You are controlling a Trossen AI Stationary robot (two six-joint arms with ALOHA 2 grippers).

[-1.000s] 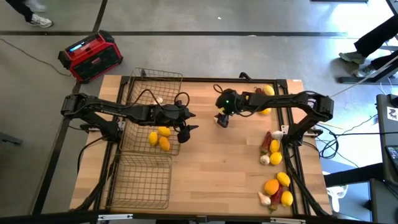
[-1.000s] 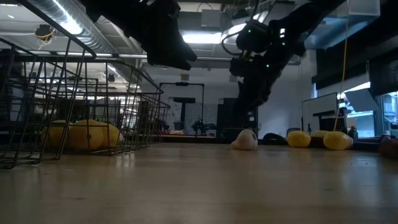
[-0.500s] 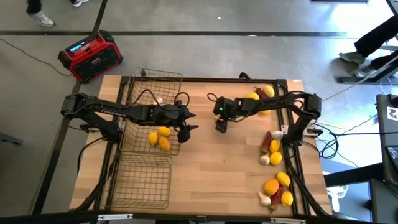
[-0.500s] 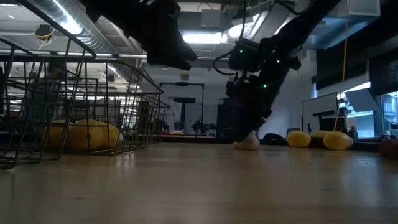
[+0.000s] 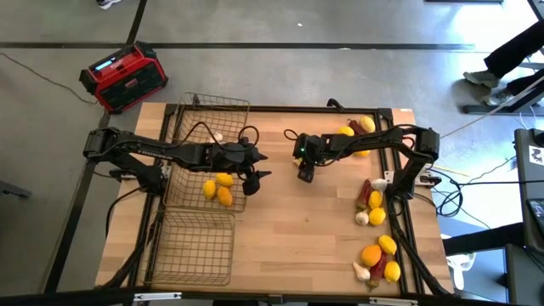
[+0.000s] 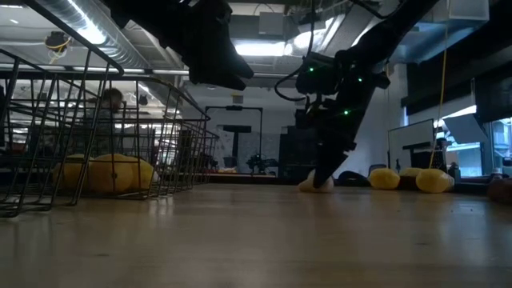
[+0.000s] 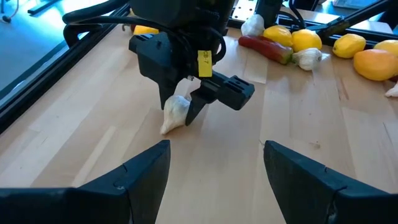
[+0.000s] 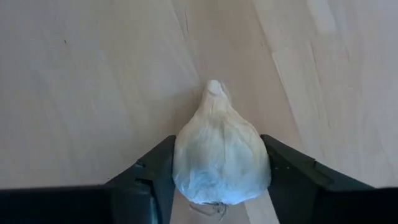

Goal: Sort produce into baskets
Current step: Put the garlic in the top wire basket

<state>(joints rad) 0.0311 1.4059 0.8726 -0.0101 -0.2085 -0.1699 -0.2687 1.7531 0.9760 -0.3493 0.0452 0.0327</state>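
Surroundings: grey floor around a wooden desk [image 5: 289,229]; a red-and-black box [image 5: 124,76] stands on the floor beyond the desk's far left corner.
Right hand [image 5: 305,173]: down at the desk's middle, its two fingers pressed against either side of a garlic bulb [image 8: 221,155]; it is gripping the bulb, which rests on the wood.
Garlic bulb axis: long axis lies flat on the desk, the pointed tip directed away from the right wrist, the broad base between the fingers.
Left hand [image 5: 252,178]: raised over the near right edge of the middle basket [image 5: 183,189], fingers spread wide, holding nothing.
Baskets: three wire baskets in a row along the desk's left side; far basket [image 5: 212,115] carries a whitish item, middle one holds lemons [image 5: 218,188], near basket [image 5: 197,246] shows only mesh.
Loose produce: lemons, garlic, red chili and orange citrus lie along the desk's right edge [image 5: 375,208], well apart from the gripped bulb.
Obstructions: bare wood around the gripped bulb; the left hand is near, on the basket side.
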